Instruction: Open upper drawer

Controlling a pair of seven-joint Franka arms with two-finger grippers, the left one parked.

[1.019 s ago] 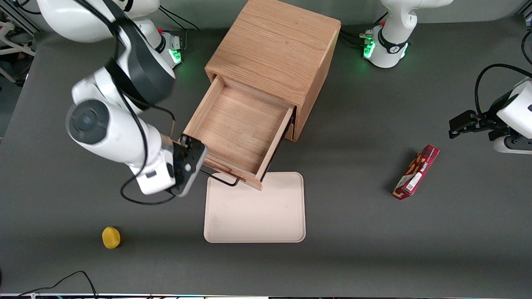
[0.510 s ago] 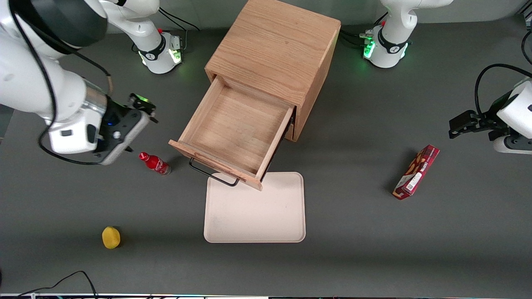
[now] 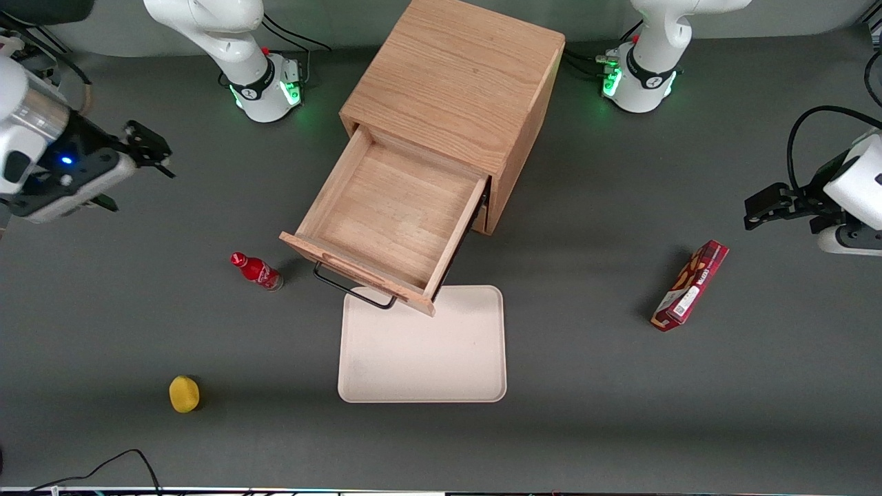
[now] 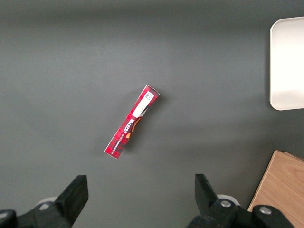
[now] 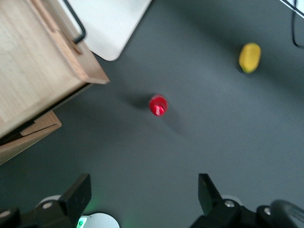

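From the front, the upper drawer (image 3: pixel 393 220) stands pulled well out of the oak cabinet (image 3: pixel 455 89), its shallow wooden tray bare inside and its black wire handle (image 3: pixel 353 289) hanging over the edge of the cream tray (image 3: pixel 422 351) that lies nearer the camera. The gripper (image 3: pixel 148 148) hangs high above the table toward the working arm's end, well apart from the drawer, with its jaws apart and nothing between them. A small red bottle (image 3: pixel 256 270) stands just beside the drawer front, a yellow fruit (image 3: pixel 184 394) lies nearer the camera than the bottle, and a red snack box (image 3: pixel 690 286) rests toward the parked arm's end.

The left wrist view gives the snack box (image 4: pixel 132 122) from above, label and barcode up, plus a corner of the tray (image 4: pixel 287 61) and a corner of the cabinet (image 4: pixel 282 190); the drawer itself does not show here.

The right wrist view looks straight down past the spread fingers (image 5: pixel 76 197) onto the bottle (image 5: pixel 158 105) (seen cap-on as a red disc), the fruit (image 5: pixel 250 57), the drawer's front corner (image 5: pixel 45 71) and the handle (image 5: pixel 76 23).

Half a second ago the gripper hovered by the drawer front, well above the bottle; it has since drawn away toward the table's end and higher, while the drawer has stayed equally far out.
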